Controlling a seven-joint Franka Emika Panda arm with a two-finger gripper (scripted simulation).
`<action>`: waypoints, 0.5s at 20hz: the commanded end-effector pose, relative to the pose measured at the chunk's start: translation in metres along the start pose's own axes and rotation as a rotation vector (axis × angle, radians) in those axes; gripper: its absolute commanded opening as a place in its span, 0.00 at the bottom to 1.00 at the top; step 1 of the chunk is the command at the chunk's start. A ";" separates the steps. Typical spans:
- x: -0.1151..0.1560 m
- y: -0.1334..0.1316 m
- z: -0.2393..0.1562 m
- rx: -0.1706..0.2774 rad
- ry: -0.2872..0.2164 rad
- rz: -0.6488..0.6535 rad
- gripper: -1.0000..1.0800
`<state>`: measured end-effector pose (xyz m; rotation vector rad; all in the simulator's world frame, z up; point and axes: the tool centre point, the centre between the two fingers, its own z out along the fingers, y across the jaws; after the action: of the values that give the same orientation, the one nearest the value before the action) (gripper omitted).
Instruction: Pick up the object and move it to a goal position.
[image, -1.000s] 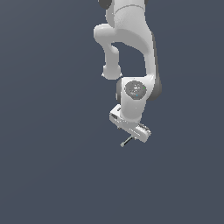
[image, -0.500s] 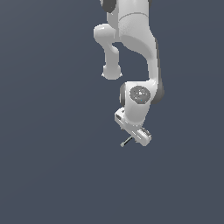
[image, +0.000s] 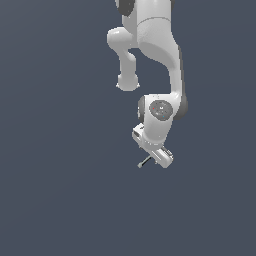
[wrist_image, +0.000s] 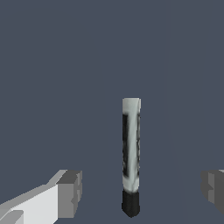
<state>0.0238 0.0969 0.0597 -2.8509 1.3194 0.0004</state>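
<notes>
The white arm (image: 155, 45) reaches down from the top of the exterior view, bends at a round joint, and tilts its wrist toward that view's left. The pincer (wrist_image: 142, 188) is spread wide — both fingers (wrist_image: 70, 187) far apart, touching nothing.

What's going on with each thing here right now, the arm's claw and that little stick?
Gripper: open, fingers wide apart, one on each side of the rod, not touching it.
Rod: lying loose between the fingers, not gripped; light grey shaft, black end.
</notes>
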 end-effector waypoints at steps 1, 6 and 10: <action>0.000 0.000 0.003 0.000 0.000 0.000 0.96; 0.000 0.001 0.021 0.000 0.000 0.002 0.96; -0.001 0.001 0.041 0.000 0.000 0.004 0.96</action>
<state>0.0227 0.0965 0.0255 -2.8488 1.3247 0.0008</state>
